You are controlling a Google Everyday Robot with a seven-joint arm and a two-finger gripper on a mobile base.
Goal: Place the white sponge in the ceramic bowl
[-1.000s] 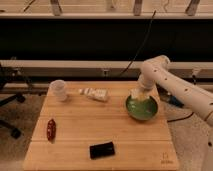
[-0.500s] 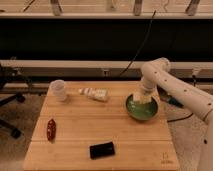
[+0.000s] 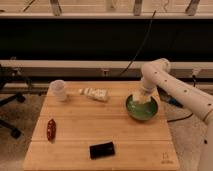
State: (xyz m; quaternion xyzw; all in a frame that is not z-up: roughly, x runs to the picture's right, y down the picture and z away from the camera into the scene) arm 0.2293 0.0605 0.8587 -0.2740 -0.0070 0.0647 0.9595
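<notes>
The green ceramic bowl (image 3: 141, 110) sits at the right of the wooden table (image 3: 100, 130). My gripper (image 3: 143, 96) hangs over the bowl's far rim, at the end of the white arm that comes in from the right. An off-white block, the white sponge (image 3: 142, 98), shows at the gripper's tip inside the bowl. I cannot tell whether it is still held or rests in the bowl.
A translucent white cup (image 3: 59, 90) stands at the table's back left. A long white bottle (image 3: 96, 93) lies on its side at the back middle. A red oblong object (image 3: 51, 129) lies at the left and a black block (image 3: 102, 149) near the front edge.
The gripper has come down a little over the bowl's far side; I cannot tell whether it has let go of the sponge. The other objects have not moved.
</notes>
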